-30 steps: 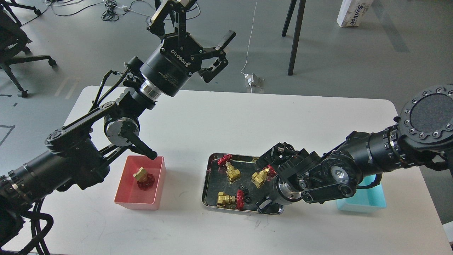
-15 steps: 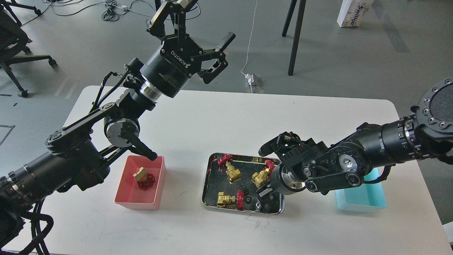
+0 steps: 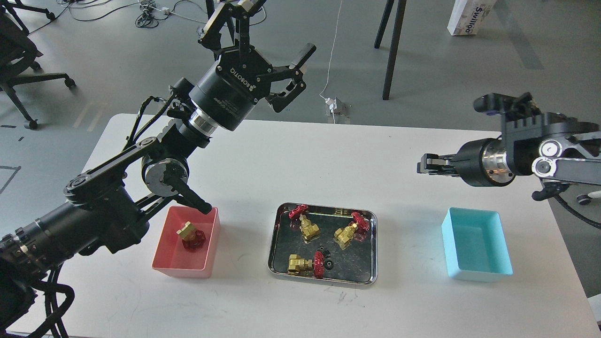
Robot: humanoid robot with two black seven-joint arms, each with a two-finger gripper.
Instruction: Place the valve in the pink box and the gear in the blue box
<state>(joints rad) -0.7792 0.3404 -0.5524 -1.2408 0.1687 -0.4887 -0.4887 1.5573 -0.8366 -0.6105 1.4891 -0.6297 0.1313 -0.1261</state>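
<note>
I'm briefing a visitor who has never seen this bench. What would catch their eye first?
The shiny steel tray at the table's middle, holding three brass valves with red handwheels and tiny black gears. Left of it, the pink box holds one valve; right of it, the blue box looks empty. The left tool is raised open beyond the table's far edge; the right tool hovers above the table beyond the blue box.

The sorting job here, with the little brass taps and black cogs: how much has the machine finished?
Done: one valve lies in the pink box. In hand: hard to say; the right claw hangs above the table, too dark to tell if it holds anything, and the left claw is open and raised. Left: three valves and small black gears remain in the steel tray; the blue box looks empty.
</note>
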